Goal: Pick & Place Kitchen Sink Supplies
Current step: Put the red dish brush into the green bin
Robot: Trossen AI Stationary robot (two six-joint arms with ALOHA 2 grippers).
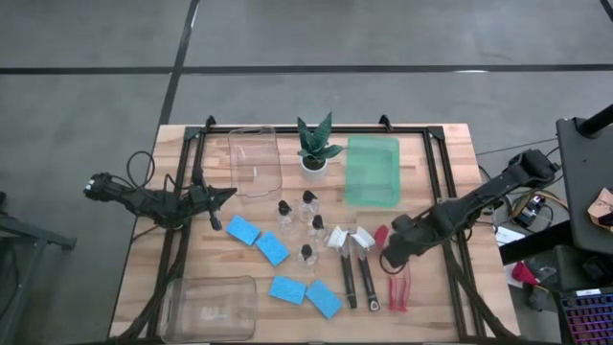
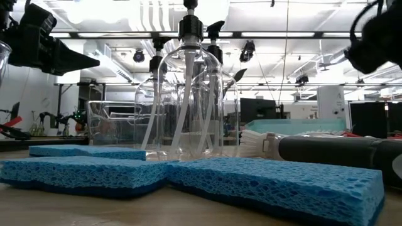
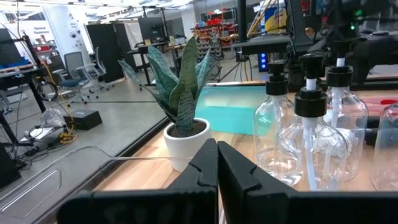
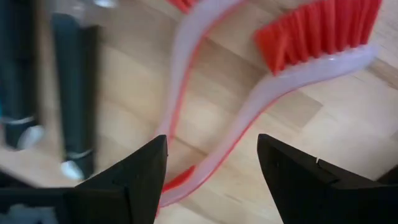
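We see the right gripper (image 4: 211, 168) hovering low over the table (image 1: 450, 153) with its fingers spread wide apart, holding nothing. Directly beneath it, between the two fingers, lies the handle of a red brush (image 4: 249, 106), its red bristles pointing away from the gripper. A second red brush (image 4: 186, 43) lies just beside it, their handles crossing near the gripper. From above, the red brushes (image 1: 396, 278) rest on the table's right side, partly under the gripper. Just to their left lie two black brushes (image 1: 356, 268) with white heads. Further left stand small clear bottles (image 1: 308, 216) with black caps, then four blue sponges (image 1: 273, 247). The left gripper (image 1: 227, 195) waits at the table's left side, its fingers pressed together and empty, pointing toward the potted plant (image 3: 180, 99).
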